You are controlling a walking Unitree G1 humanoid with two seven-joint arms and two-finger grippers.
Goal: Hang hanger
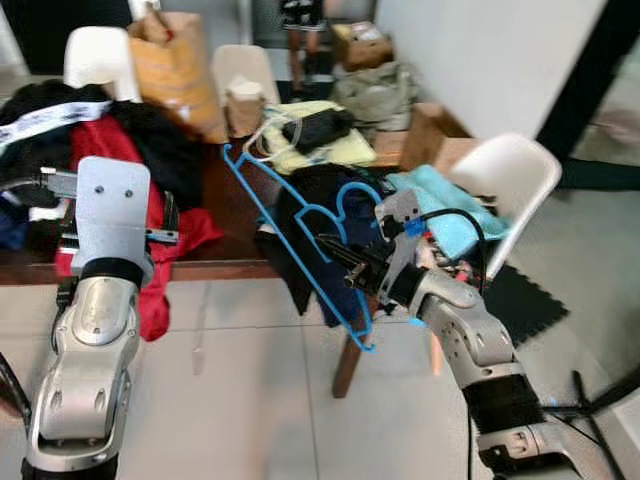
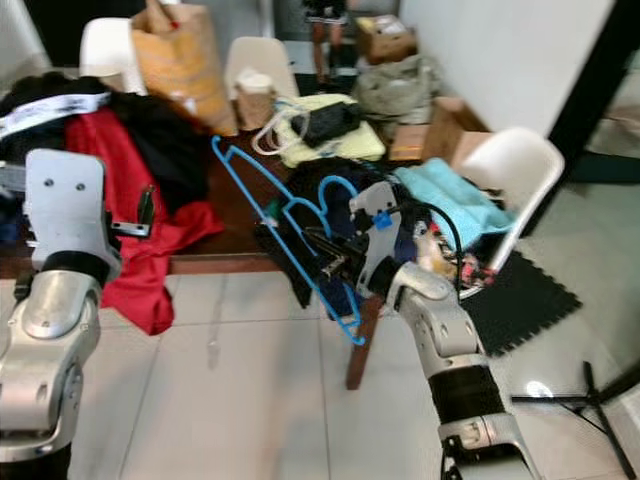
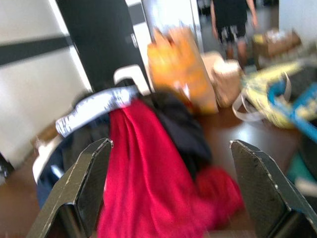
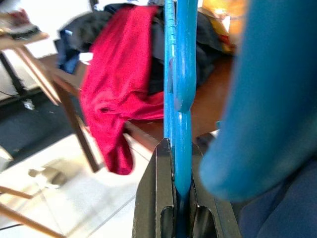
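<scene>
Right tool (image 1: 352, 262) clamped on one blue hanger (image 1: 262, 196); left tool (image 3: 168, 191) wide open, holding nothing

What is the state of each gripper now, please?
Left gripper: open, holding nothing.
Right gripper: closed on the blue hanger.

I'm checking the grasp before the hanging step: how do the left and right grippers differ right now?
The right gripper is shut on the blue hanger, held beside the table's edge; the left gripper is open and holds nothing. The right reaches across in front of the dark clothes; the left points at the red garment. Both are raised near the table.
</scene>
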